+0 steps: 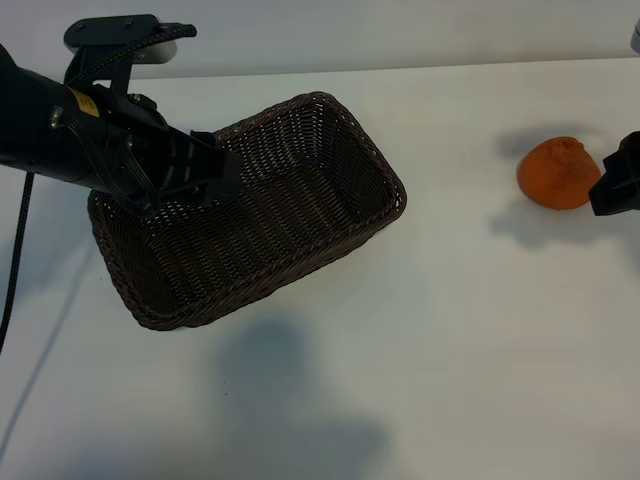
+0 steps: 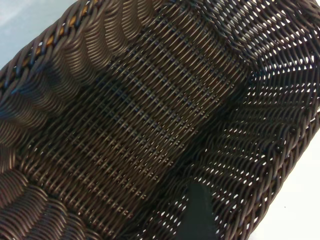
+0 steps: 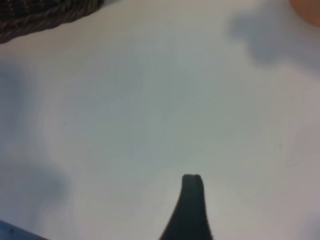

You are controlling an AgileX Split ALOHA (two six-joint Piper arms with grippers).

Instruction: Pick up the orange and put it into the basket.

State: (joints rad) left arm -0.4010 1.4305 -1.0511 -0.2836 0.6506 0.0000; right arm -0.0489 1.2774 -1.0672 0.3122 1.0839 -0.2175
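The orange (image 1: 558, 172), bumpy with a raised knob, lies on the white table at the right. My right gripper (image 1: 618, 185) hovers just right of it at the view's edge, open and holding nothing. Its wrist view shows one dark finger (image 3: 192, 210) over bare table and a sliver of the orange (image 3: 307, 10) in a corner. The dark brown wicker basket (image 1: 390, 195) lies at the left centre. My left gripper (image 1: 222, 168) hangs open over its left end. One finger (image 2: 200, 215) shows against the basket's woven inner wall (image 2: 100, 60), and nothing lies inside.
The white table (image 1: 450, 350) stretches between the basket and the orange, with arm shadows on it. A black cable (image 1: 15, 250) hangs down at the far left. The basket's corner (image 3: 45, 15) shows in the right wrist view.
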